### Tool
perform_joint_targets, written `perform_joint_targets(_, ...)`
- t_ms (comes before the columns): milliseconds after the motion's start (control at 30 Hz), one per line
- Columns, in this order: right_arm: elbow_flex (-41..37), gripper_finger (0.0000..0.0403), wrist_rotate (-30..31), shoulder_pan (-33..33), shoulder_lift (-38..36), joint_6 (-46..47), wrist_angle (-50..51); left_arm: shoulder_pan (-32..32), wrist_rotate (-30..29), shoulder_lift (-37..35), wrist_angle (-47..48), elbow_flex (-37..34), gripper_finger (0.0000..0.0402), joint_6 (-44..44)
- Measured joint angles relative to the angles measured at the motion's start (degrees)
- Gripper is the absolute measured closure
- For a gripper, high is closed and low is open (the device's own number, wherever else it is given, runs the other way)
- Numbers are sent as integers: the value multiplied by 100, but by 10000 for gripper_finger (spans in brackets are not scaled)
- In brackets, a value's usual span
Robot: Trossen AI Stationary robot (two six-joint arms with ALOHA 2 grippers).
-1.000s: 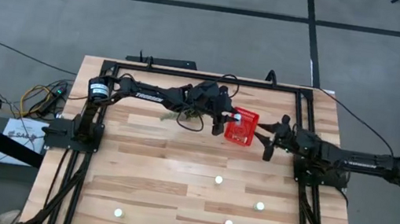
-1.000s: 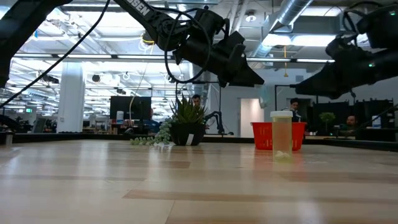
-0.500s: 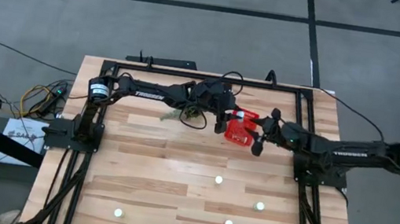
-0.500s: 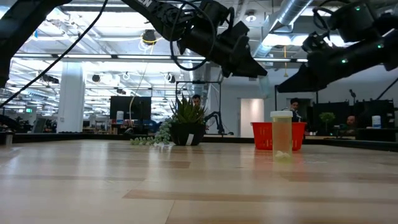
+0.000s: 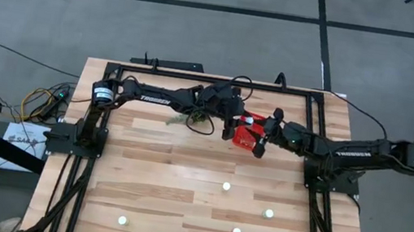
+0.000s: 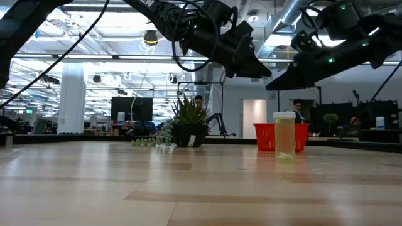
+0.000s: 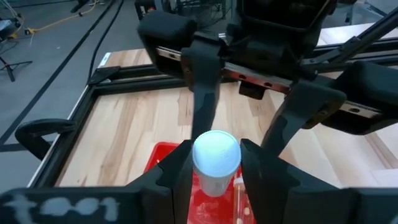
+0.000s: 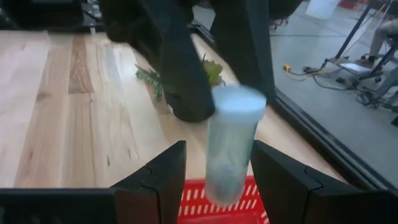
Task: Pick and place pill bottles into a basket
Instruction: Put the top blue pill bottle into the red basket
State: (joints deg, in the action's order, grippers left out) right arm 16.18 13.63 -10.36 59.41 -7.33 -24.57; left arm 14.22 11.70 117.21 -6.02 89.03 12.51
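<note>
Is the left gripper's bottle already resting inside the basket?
No, in the left wrist view the pill bottle sits clamped between the left gripper's fingers, above the red basket.

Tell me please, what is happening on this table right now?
Two robot arms meet above the red basket at the far side of the wooden table. The left gripper holds a white-capped pill bottle over the basket. The right gripper also has the same pill bottle between its fingers above the basket. Four more bottles stand on the near part of the table, for example one in the middle. A green plant sits beside the basket.
</note>
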Motion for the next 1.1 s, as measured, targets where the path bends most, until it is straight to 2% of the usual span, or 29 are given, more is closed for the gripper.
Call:
perform_joint_targets(200,8,236,-25,-143,147,-60,-210,-55,-56,3,4,0,292,26)
perform_joint_targets(533,10,297,-17,-178,145,-29,-161,-4,-271,7,92,3,292,31)
perform_joint_targets(800,10,300,-15,-178,145,-34,-125,-2,-354,7,145,7,292,69)
perform_joint_targets(967,12,299,66,-189,140,-9,78,-8,-1004,7,216,3,292,259)
perform_joint_targets(1100,-88,300,65,-237,138,-5,70,28,-1071,9,76,-2,292,282)
